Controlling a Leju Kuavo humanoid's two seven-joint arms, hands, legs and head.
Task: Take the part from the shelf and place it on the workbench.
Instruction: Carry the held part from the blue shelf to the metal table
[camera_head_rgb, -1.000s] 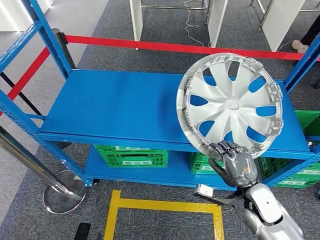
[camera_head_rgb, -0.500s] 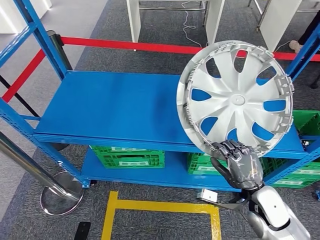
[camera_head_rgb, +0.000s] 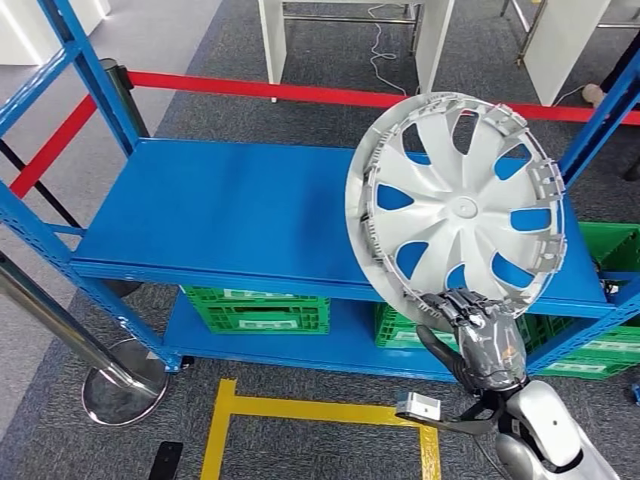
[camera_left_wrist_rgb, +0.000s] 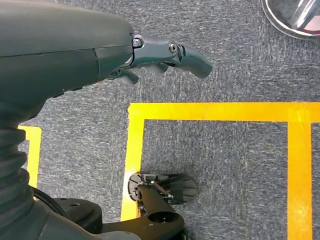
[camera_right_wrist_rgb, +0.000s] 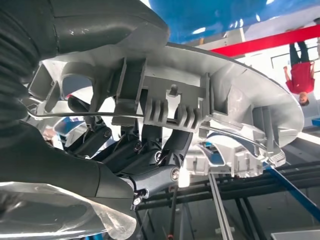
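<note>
The silver wheel cover has come down a little and drifted slightly toward the middle of the blue shelf compared with half a second ago, when it rode higher against the red barrier tape; part of that shift looks like the camera itself swaying, since the shelf and the yellow floor marking have slid in the picture too. Either way the cover is off the shelf board, held up on edge in the air above the shelf's right end, its inner ribbed side facing the robot. To my eye the lift is done and the carrying part comes next: the desks in sight stand beyond the red tape, so I judge the robot must turn away from the shelf before it can put the part down. The right robot hand grips the cover by its lowest rim, fingers curled over the edge and the thumb underneath; from the wrist camera the dark fingers reach in behind the clips on the rim. The left robot hand hangs beside the robot's body above the grey carpet, holding nothing, its fingers loosely extended and apart. Green crates sit on the level below the shelf board.
</note>
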